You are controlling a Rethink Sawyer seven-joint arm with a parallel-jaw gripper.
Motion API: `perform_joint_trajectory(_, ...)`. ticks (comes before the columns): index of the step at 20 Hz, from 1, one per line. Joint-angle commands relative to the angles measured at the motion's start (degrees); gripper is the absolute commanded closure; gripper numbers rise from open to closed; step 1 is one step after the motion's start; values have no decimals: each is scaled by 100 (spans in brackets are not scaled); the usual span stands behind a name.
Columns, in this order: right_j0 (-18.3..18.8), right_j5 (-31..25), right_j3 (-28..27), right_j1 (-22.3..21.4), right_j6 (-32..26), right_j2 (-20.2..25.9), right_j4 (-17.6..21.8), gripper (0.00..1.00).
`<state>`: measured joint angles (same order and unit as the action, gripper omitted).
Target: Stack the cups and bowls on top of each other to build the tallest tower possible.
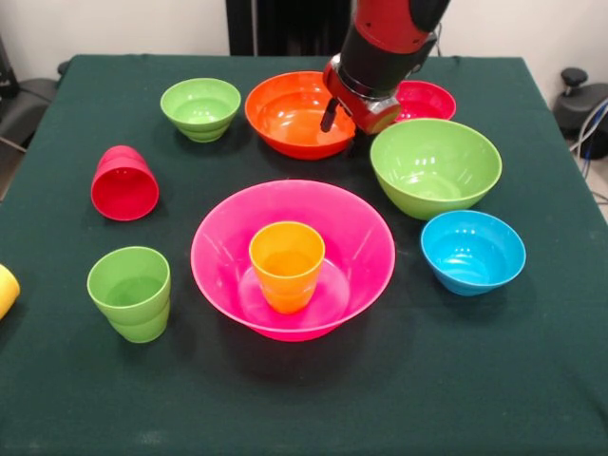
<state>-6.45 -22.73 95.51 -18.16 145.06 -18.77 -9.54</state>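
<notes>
A very large pink bowl [211, 249] sits in the middle of the table with an orange cup [286, 263] upright inside it. A green cup [130, 293] stands to its left. Behind that, a red cup [123, 183] lies on its side. At the left edge only a bit of a yellow cup [5, 290] shows. My gripper [334, 122] hangs over the right rim of the large orange bowl [290, 119], holding nothing that I can see. A small red bowl [429, 99] is partly hidden behind the arm.
A small green bowl [200, 107] stands at the back left. A large green bowl [435, 166] and a small blue bowl [472, 252] stand right of the pink bowl. A dark green cloth [304, 399] covers the table.
</notes>
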Motion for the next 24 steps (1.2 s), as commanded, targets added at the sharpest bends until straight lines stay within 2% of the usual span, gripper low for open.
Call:
perform_joint_trajectory(1,36,-92,-342,128,73,489,240,100)
perform_joint_trajectory(14,56,-130,-351,85,45,501,226,100)
perform_joint_trajectory(18,129,-89,-251,-151,-81,551,290,100)
perform_joint_trajectory(24,183,-513,-73,-741,-370,549,494,100)
